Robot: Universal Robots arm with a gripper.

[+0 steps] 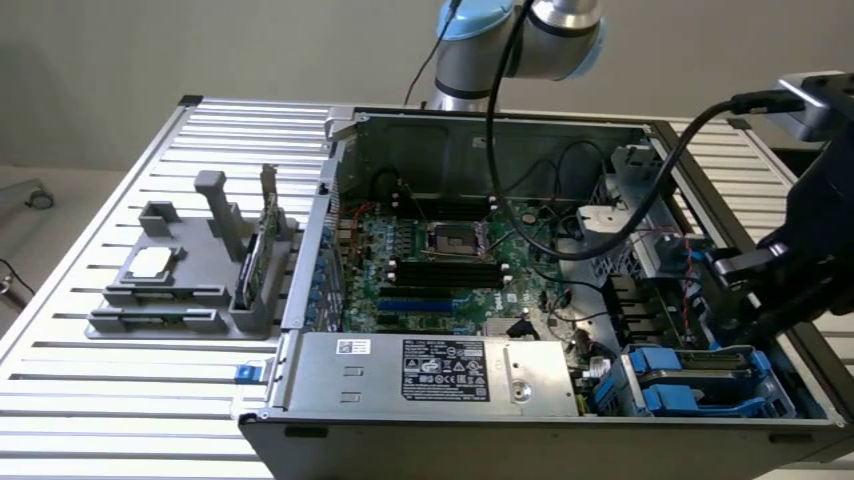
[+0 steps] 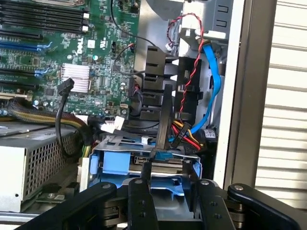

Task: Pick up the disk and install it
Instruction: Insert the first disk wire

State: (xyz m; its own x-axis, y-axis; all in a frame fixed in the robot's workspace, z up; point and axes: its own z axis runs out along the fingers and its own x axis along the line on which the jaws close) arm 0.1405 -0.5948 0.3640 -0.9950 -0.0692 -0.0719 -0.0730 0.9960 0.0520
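Exterior view: a slatted metal desk [image 1: 120, 410] carries an open computer case [image 1: 350, 150] lying on its side, with a plain grey wall behind. A grey parts fixture [image 1: 180, 285] stands on the desk at the exterior view's left. The arm [image 1: 801, 260] reaches into the case's drive bay [image 1: 694, 375], beside the power supply [image 1: 434, 372]. In the wrist view, the claw [image 2: 169, 166] is part open above the disk's blue carrier, and the disk sits in the bay's mouth.

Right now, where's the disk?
The disk is in the drive bay at the open case's near corner, low on the exterior view's right. It lies beside the grey power supply and just under the gripper.
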